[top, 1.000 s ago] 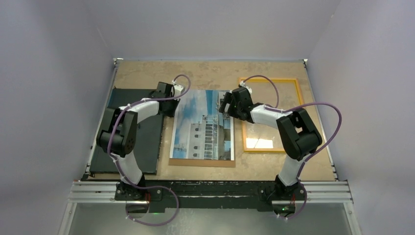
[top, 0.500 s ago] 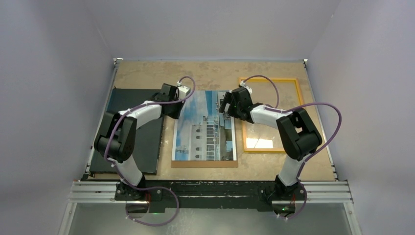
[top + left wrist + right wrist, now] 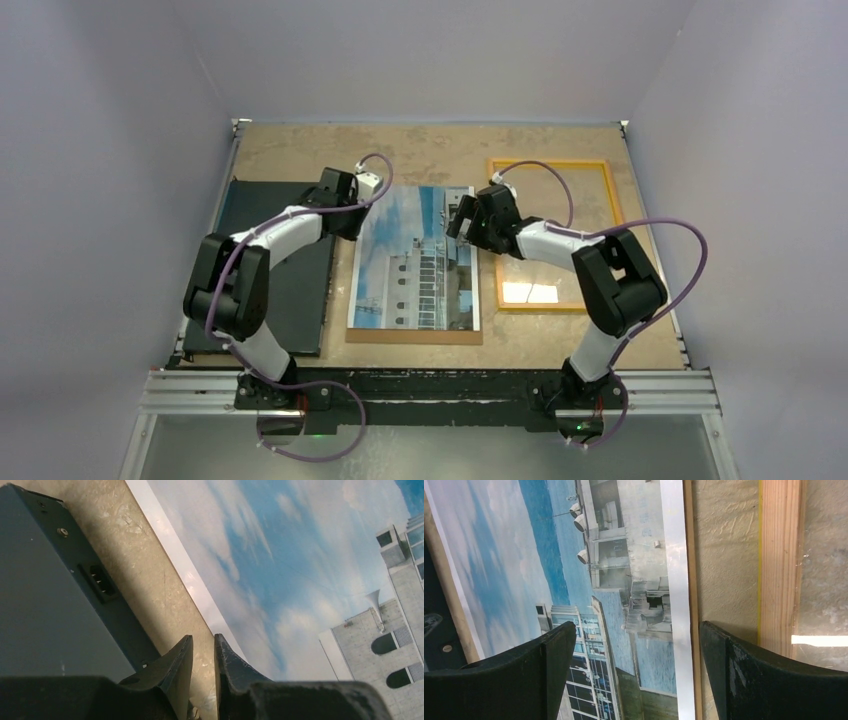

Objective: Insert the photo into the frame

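Looking down from the top camera, you had the photo [image 3: 415, 265] lying flat on its brown backing board [image 3: 412, 335] at the middle of the worktop [image 3: 420, 150]. The frame [image 3: 550, 162] lay just right of the photo, with a strip of worktop between them. The black board [image 3: 300, 300] lay just left of the photo. Your left pincer [image 3: 352, 228] sat at the photo's upper left edge and your right pincer [image 3: 458, 222] at its upper right edge. From that height I could not tell how either stood.

Through the left wrist camera, the left pincer [image 3: 202, 665] had its fingers [image 3: 182, 665] drawn almost together, only a thin slit between them and nothing held. Their tips stood right at the photo's [image 3: 300, 555] white left margin, with bare worktop [image 3: 150, 570] and then the black board [image 3: 40, 605] further from the photo.

Through the right wrist camera, the right pincer [image 3: 639, 665] was spread wide. One finger [image 3: 556, 675] hung over the building in the photo [image 3: 574, 555]. The other [image 3: 729, 675] hung over the bare strip beside the frame's [image 3: 779, 555] wooden bar. The photo's white margin and the thin edge of the brown backing board [image 3: 689, 555] lay between them.
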`<action>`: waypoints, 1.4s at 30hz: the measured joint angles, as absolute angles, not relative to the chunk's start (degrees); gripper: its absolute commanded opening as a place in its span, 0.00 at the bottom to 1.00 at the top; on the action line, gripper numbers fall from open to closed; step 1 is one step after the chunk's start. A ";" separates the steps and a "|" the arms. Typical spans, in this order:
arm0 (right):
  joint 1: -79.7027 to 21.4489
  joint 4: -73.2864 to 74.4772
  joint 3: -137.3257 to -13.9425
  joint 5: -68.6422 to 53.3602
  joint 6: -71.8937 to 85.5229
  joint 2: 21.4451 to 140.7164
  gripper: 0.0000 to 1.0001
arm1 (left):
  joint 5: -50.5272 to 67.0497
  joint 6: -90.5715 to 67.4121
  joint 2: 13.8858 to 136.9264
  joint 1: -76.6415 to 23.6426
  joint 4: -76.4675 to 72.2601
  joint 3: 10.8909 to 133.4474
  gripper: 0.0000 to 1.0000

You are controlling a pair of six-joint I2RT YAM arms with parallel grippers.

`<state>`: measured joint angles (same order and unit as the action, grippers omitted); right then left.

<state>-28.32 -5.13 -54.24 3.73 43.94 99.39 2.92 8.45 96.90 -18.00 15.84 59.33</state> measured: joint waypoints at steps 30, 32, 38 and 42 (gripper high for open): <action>-28.86 -10.94 -45.04 -1.78 45.06 93.27 0.99 | 3.42 15.46 92.86 -24.91 15.16 50.11 0.16; -28.84 -11.29 -44.93 -2.33 45.04 93.30 0.99 | 4.14 15.14 93.06 -24.91 14.66 50.13 0.17; -28.99 -11.60 -44.88 -4.05 45.74 93.43 0.99 | 6.02 14.74 92.75 -24.82 19.81 53.49 0.31; -29.04 -11.57 -44.88 -4.03 46.00 93.45 0.99 | 6.13 16.47 89.58 -24.05 25.08 57.34 0.33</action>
